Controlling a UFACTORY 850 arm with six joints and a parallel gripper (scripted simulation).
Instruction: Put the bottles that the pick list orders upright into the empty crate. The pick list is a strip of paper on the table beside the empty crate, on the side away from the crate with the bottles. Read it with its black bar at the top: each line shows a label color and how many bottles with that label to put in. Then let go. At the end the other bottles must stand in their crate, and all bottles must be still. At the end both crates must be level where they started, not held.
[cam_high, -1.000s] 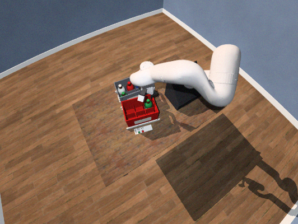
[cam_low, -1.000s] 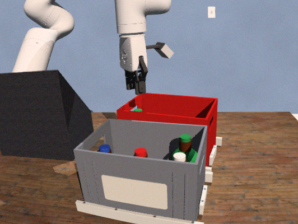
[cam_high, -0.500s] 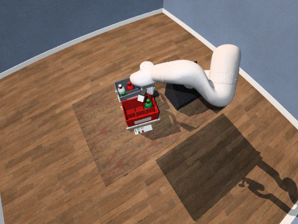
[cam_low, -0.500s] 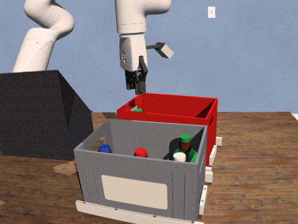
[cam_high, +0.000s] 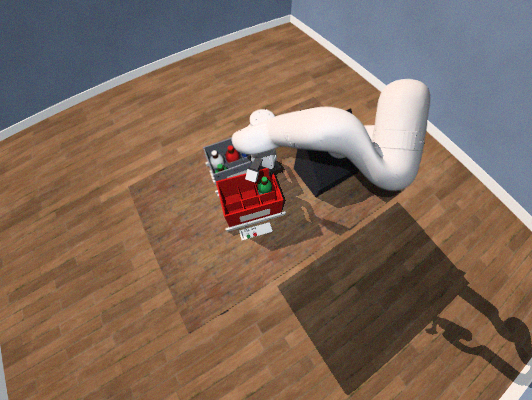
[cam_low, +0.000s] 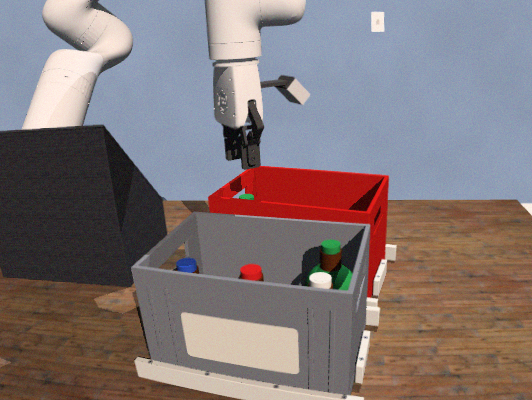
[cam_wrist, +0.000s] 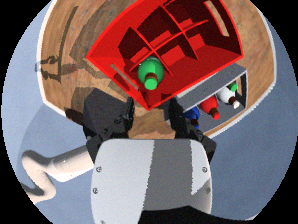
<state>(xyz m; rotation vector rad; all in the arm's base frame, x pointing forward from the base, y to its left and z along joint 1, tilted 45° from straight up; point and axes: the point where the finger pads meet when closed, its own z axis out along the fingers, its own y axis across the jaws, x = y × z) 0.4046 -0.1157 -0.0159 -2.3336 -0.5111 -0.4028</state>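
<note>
My gripper (cam_low: 245, 155) is open and empty, well above the red crate's (cam_low: 310, 195) near-left corner. A green-capped bottle (cam_low: 246, 197) stands upright in that corner cell of the red crate (cam_high: 250, 197); it also shows in the overhead view (cam_high: 264, 185) and in the wrist view (cam_wrist: 150, 75), below and apart from my fingers. The grey crate (cam_low: 250, 305) holds bottles with a blue cap (cam_low: 186, 264), a red cap (cam_low: 251, 272), a green cap (cam_low: 330, 247) and a white cap (cam_low: 320, 280). The pick list (cam_high: 255, 231) lies beside the red crate; its marks are too small to read.
The arm's black pedestal (cam_low: 65, 200) stands left of the crates. Both crates sit level inside white rails (cam_low: 240, 382). The red crate's other cells are empty.
</note>
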